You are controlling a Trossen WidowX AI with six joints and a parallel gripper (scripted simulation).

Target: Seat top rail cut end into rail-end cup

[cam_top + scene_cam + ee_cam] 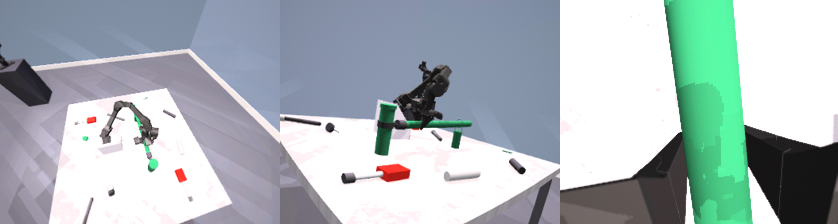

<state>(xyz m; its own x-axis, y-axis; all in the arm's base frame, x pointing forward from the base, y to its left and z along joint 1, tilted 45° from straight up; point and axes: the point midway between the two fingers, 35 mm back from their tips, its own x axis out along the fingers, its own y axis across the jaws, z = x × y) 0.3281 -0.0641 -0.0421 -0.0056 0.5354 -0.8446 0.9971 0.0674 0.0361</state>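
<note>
Firmly, the jaws (146, 140) (424, 124) grip the green rail (146, 149) (439, 124) (710, 65).

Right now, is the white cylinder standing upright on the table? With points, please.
No, the white cylinder (180, 146) (462, 175) lies on its side on the table (139, 198) (419, 202), in front of the green rail (139, 125) (447, 124) (707, 60).

A bare test room: plain blue walls (99, 36) (459, 36), white worktable (135, 191) (423, 202), robot arm (135, 110) (417, 88).
</note>
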